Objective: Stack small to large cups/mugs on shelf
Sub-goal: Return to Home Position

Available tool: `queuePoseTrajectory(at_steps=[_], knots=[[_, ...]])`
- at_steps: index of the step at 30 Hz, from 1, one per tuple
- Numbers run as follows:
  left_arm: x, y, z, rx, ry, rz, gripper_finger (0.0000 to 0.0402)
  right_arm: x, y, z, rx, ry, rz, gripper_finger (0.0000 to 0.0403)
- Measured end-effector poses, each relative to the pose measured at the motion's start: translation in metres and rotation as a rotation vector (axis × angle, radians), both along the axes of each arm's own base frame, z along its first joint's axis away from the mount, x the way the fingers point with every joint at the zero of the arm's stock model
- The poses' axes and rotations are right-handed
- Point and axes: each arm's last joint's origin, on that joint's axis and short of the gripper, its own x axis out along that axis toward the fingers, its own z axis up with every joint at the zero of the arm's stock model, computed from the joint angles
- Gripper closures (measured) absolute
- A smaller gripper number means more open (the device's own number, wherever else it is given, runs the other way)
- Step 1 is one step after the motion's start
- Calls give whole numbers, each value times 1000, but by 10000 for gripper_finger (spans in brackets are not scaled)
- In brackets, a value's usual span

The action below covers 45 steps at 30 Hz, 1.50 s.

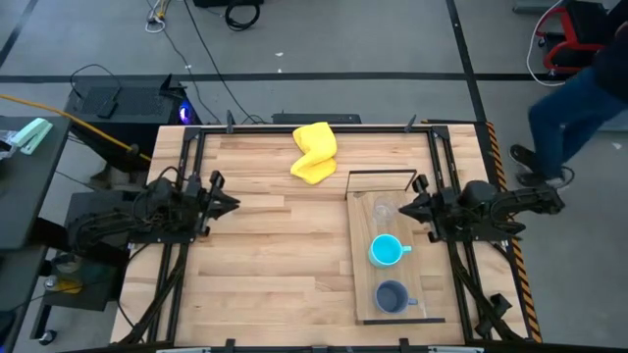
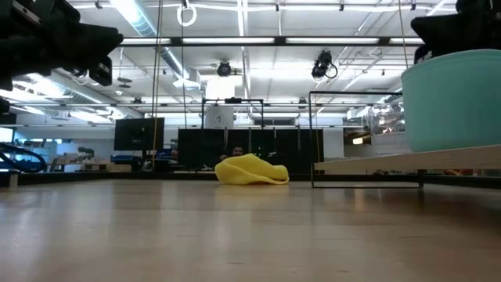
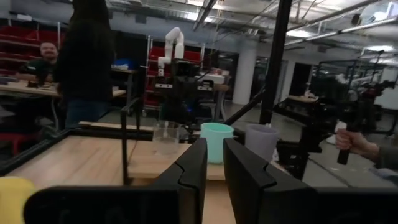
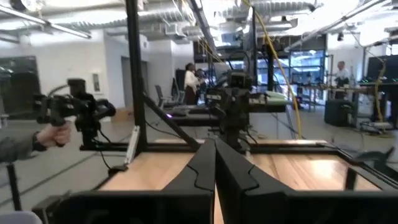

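Observation:
On the table's right side lies the shelf [image 1: 365, 294], a long light-wood board with a black wire frame [image 1: 381, 173] at its far end. Three cups stand on it in a row, each on its base: a clear glass [image 1: 384, 211] farthest, a cyan mug [image 1: 386, 251] in the middle, a grey-blue mug [image 1: 392, 296] nearest. The left wrist view shows them too: glass [image 3: 166, 134], cyan mug [image 3: 217, 140], grey-blue mug [image 3: 261, 142]. My left gripper [image 1: 228, 203] hangs at the table's left, slightly open [image 3: 214, 168] and empty. My right gripper [image 1: 404, 208] hangs shut [image 4: 215, 163] beside the glass, above the shelf's right edge.
A crumpled yellow cloth [image 1: 315, 152] lies near the table's far edge, in the middle. Bare planks [image 1: 285, 255] stretch between the two arms. A person [image 1: 569, 108] stands beyond the far right corner, and a hand with a handle device [image 3: 348, 140] shows past the table's near side.

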Motion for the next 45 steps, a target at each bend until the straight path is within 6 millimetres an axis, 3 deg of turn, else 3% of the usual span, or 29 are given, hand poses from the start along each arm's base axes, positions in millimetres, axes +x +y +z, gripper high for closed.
queuePoseTrajectory(at_steps=[16,24,45], knots=[[1,9,-13,145,133,190,342,3,-15,-17,-139,173,-229,393],[1,9,-14,299,141,221,344,3,-15,-17,-161,171,-236,393],[1,9,-14,298,137,221,347,3,-15,-17,-157,170,-235,393]])
